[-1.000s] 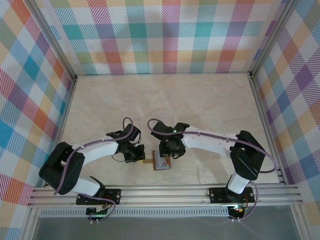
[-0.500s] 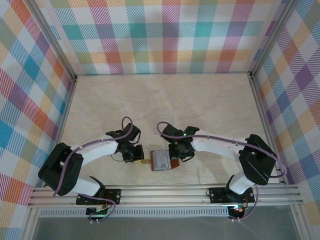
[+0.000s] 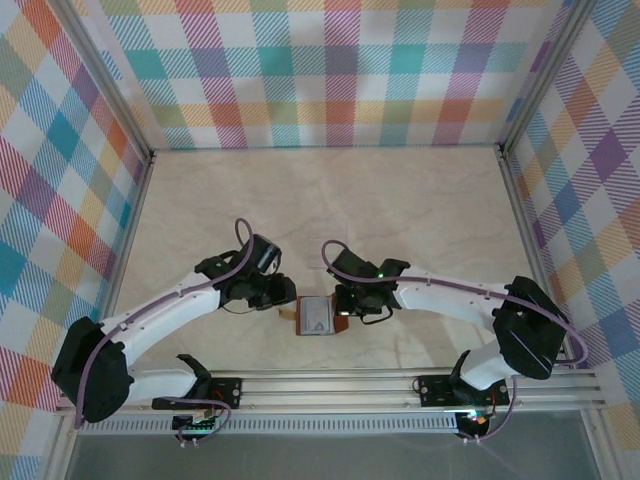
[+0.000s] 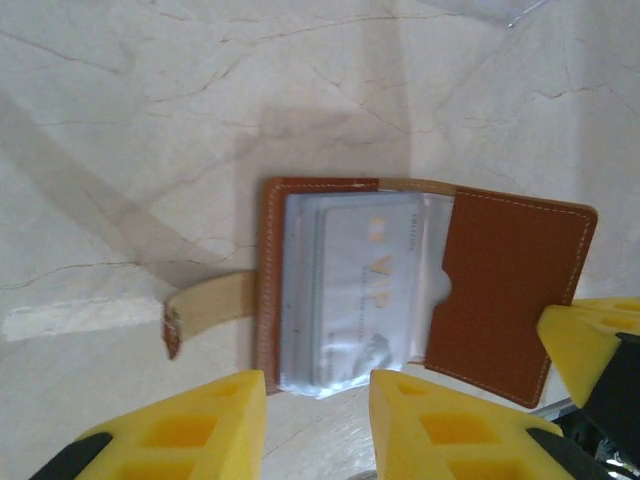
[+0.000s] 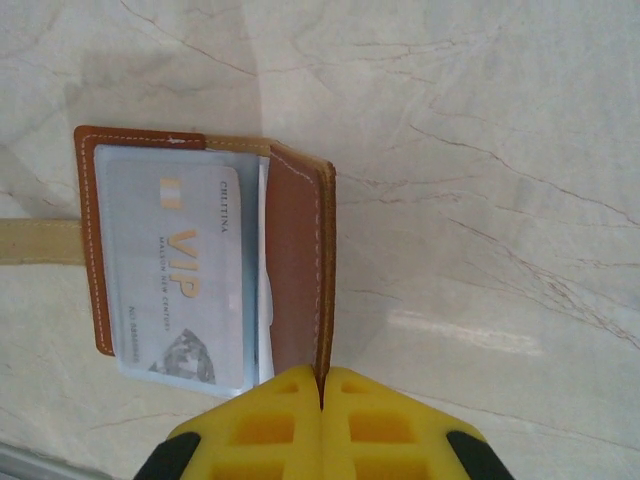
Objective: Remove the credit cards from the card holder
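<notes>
At card holder (image 5: 300, 270) edge, right gripper (image 5: 322, 385)

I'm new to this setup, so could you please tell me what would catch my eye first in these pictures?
The tan card holder lies open at the near middle of the pale table, with a grey VIP card topmost among the credit cards in its sleeve. The right gripper is shut on the holder's outer brown edge, while the left gripper hovers open at its opposite side.
</notes>
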Motion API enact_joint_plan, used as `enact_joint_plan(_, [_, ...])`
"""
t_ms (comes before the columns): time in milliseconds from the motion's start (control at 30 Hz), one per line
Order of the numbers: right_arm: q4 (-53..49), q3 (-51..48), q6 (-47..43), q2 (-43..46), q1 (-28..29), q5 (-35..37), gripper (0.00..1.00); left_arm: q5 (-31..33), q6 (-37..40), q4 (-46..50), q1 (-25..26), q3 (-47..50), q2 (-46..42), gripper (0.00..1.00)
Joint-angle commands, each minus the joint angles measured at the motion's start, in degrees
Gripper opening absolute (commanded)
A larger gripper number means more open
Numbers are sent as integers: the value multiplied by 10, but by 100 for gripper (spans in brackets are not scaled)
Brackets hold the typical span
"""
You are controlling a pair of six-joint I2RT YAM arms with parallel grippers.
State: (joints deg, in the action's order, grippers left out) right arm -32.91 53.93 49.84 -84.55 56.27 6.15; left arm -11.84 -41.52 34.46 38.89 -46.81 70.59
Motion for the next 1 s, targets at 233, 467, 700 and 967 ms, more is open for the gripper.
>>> enact_joint_plan(233, [50,-13,21,3,-1,-12,0,8,5,-22,32,-25,125,27])
enact_joint_plan(467, [43,-15,13,-2,-2,-13,0,14,25,-31,32,-29,174,25])
enact_joint_plan(700, [30,-16,1,-15,-9,-5,0,21,29,-37,32,-12,184,24])
enact_joint_plan(967, [-3,0,-20,-45,-13,19,10,19,24,-50,32,6,189,23])
